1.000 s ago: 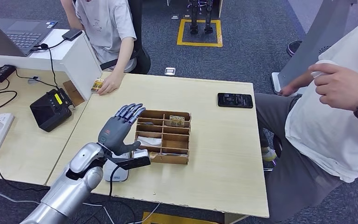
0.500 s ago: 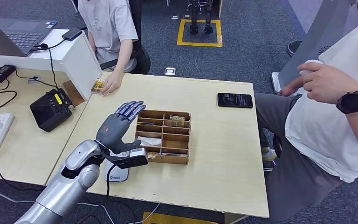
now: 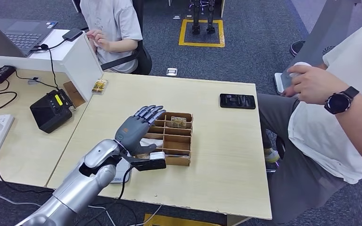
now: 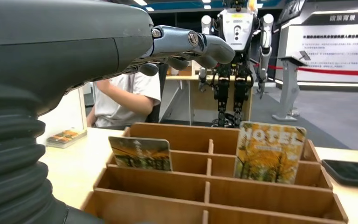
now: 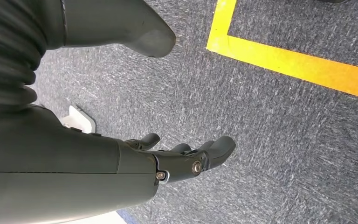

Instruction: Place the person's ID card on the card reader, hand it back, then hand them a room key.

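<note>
Two room key cards are standing upright in the back rows of a slotted wooden organiser (image 3: 176, 141) near the middle of the tabletop (image 3: 217, 160). In the left wrist view, one card (image 4: 141, 153) is showing an autumn photo and a taller card (image 4: 269, 151) is reading "HOTEL". Judging by their look, these cards are thin, stiff, light and smooth, so they are likely to slip. The exposed top edge standing above the dividers is probably the best place to pinch one.

The left robot hand (image 3: 136, 129) is hovering over the near left part of the organiser, fingers extended and apart, holding nothing. The right robot hand (image 5: 182, 161) is hanging over the carpeted floor, fingers loosely spread and holding nothing.

A small card or packet (image 3: 99, 86) is lying at the far left edge of the tabletop, beside a white partition; whether it is the ID card is too small to tell. A white device (image 3: 122, 174), possibly the card reader, is lying under the left forearm and is mostly hidden. A black phone (image 3: 237, 100) is resting at the far right.

One person (image 3: 111, 23) is sitting beyond the partition, cut off at the shoulders. Another person's hand (image 3: 313, 84), a watch on the wrist, is raised at the right, holding something pale that is hard to make out.
</note>
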`<state>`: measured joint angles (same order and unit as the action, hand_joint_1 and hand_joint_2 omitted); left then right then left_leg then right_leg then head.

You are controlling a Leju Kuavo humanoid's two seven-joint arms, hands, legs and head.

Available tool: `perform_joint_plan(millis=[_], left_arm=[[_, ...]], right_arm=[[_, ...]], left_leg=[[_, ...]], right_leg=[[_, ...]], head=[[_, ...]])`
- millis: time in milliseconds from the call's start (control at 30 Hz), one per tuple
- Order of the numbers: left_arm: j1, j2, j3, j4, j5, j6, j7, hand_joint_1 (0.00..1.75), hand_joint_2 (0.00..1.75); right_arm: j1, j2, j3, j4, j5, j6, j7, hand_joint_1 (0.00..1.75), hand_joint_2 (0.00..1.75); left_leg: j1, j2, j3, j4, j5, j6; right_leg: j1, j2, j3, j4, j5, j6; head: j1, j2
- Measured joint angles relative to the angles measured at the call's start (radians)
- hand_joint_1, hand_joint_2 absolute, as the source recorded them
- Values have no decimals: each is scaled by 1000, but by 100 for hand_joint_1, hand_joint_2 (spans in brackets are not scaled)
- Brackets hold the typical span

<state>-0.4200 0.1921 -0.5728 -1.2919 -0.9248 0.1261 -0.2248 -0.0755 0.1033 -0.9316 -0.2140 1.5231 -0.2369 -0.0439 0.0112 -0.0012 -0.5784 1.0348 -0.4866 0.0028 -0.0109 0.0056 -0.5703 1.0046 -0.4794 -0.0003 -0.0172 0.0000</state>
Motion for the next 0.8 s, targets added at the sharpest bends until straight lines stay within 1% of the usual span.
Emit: perform_joint_plan(millis=[167, 333, 500, 667, 800], left_arm=[[-36, -27, -9, 67, 7, 10, 11, 0, 175], [-52, -43, -9, 102, 10, 16, 14, 0, 175], [-58, -52, -9, 121, 11, 21, 17, 0, 175], [-59, -58, -9, 140, 7, 52, 31, 0, 175], [-61, -59, -9, 152, 4, 59, 33, 0, 175]], right_arm=[[-1, 0, 0, 0, 13, 0, 0, 0, 175], [-1, 0, 0, 1, 15, 0, 0, 0, 175], [-1, 0, 0, 1, 16, 0, 0, 0, 175], [-1, 0, 0, 1, 17, 0, 0, 0, 175], [-1, 0, 0, 2, 17, 0, 0, 0, 175]], left_leg=[[0, 0, 0, 0, 0, 0], [0, 0, 0, 0, 0, 0], [0, 0, 0, 0, 0, 0], [0, 0, 0, 0, 0, 0], [0, 0, 0, 0, 0, 0]], right_leg=[[0, 0, 0, 0, 0, 0], [0, 0, 0, 0, 0, 0], [0, 0, 0, 0, 0, 0], [0, 0, 0, 0, 0, 0], [0, 0, 0, 0, 0, 0]], head=[[0, 0], [0, 0], [0, 0], [0, 0], [0, 0]])
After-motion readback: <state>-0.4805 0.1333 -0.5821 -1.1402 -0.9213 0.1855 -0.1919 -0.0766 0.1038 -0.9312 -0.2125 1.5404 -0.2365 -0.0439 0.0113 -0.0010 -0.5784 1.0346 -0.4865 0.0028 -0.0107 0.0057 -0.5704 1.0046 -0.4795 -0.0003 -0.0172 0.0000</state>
